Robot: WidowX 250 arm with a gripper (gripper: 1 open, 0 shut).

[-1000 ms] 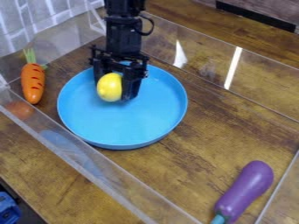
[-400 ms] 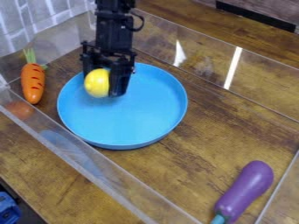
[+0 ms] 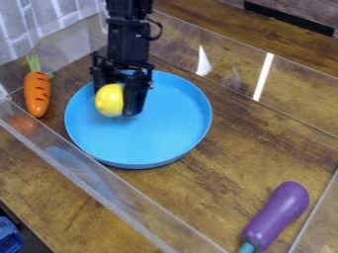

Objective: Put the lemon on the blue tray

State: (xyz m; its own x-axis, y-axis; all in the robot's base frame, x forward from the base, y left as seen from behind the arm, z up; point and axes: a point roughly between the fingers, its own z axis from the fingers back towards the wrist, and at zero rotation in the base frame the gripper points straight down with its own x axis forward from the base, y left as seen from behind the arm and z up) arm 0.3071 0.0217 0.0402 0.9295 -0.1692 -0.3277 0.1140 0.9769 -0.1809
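Note:
The lemon (image 3: 110,99) is a small bright-yellow oval held between the black fingers of my gripper (image 3: 117,97). It hangs over the left part of the blue tray (image 3: 165,128), a large round light-blue dish in the middle of the wooden table. The gripper comes down from the black arm at the top of the view and is shut on the lemon. Whether the lemon touches the tray floor I cannot tell.
An orange carrot (image 3: 38,91) with a green top lies left of the tray. A purple eggplant (image 3: 275,215) lies at the lower right. Clear plastic walls (image 3: 79,168) border the table at the left and front.
The gripper with the lemon moved left over the tray from its earlier spot, then sank slightly. It stays shut on the lemon.

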